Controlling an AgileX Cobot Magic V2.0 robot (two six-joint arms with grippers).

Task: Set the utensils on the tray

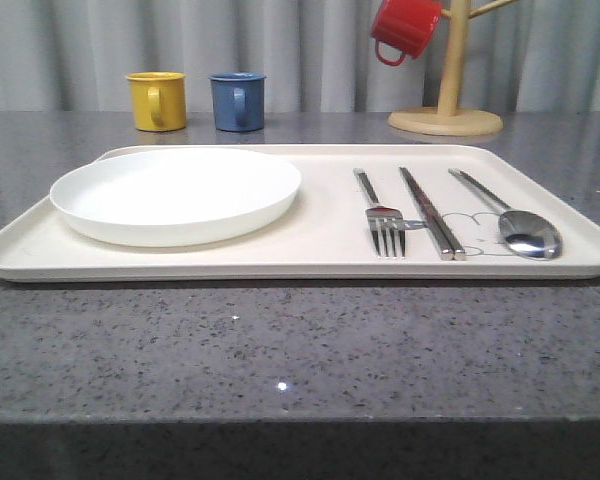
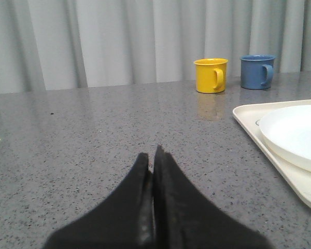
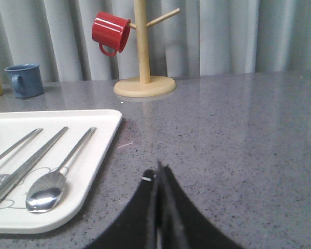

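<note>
The cream tray (image 1: 320,245) sits flat on the grey speckled table (image 1: 280,350), and all 3 pieces of cutlery are lying on its right half. The fork (image 1: 380,215) is the leftmost one, tines toward the front edge, the chopsticks (image 1: 432,213) lie just beside it as a tight pair, and the spoon (image 1: 510,222) is furthest right with its bowl near the front rim. They run roughly parallel, handles pointing toward the back. A round white plate (image 1: 175,193) takes up the tray's left half, well apart from the cutlery. Behind the tray there's a yellow mug (image 1: 157,101) and a blue mug (image 1: 237,101) side by side, plus a wooden mug stand (image 1: 446,110) with a red mug (image 1: 404,28) hanging off it. The left gripper (image 2: 153,155) is over bare table beside the tray's plate end, fingers pressed together with nothing between them. The right gripper (image 3: 157,174) is over the table just off the tray's spoon side, also pinched closed and empty.
</note>
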